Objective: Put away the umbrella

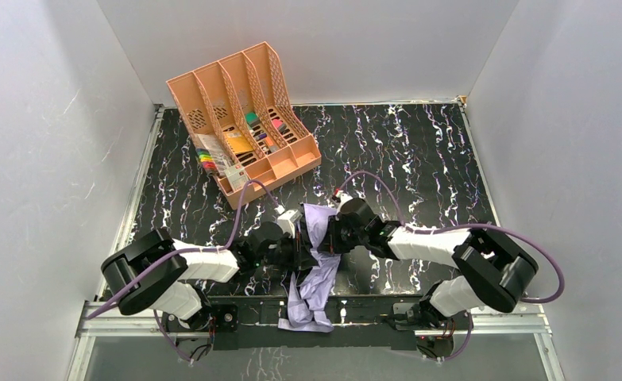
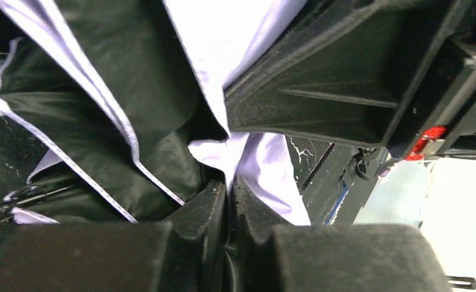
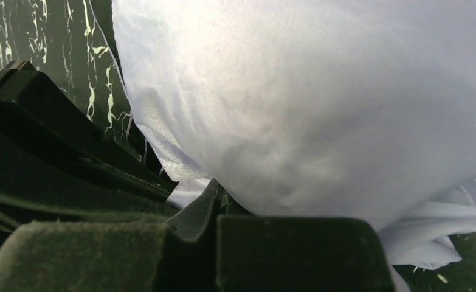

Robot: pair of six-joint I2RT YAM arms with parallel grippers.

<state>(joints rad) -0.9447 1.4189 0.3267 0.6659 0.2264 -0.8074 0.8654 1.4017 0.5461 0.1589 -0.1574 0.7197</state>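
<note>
Well apart from the organiser (image 1: 244,111), the left pincer (image 2: 228,198) and right pincer (image 3: 217,204) are each clamped shut on the umbrella (image 1: 317,274), pinching its loose fabric, apparently to gather it for folding.

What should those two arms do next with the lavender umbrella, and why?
Probably the left gripper and right gripper, both pinching the umbrella, should lift slightly and draw it inward, since loose cloth droops over the table's near edge.

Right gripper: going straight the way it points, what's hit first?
The umbrella fabric pinched in the right gripper fills its view ahead; left gripper looks just off that line, depth unclear.
</note>
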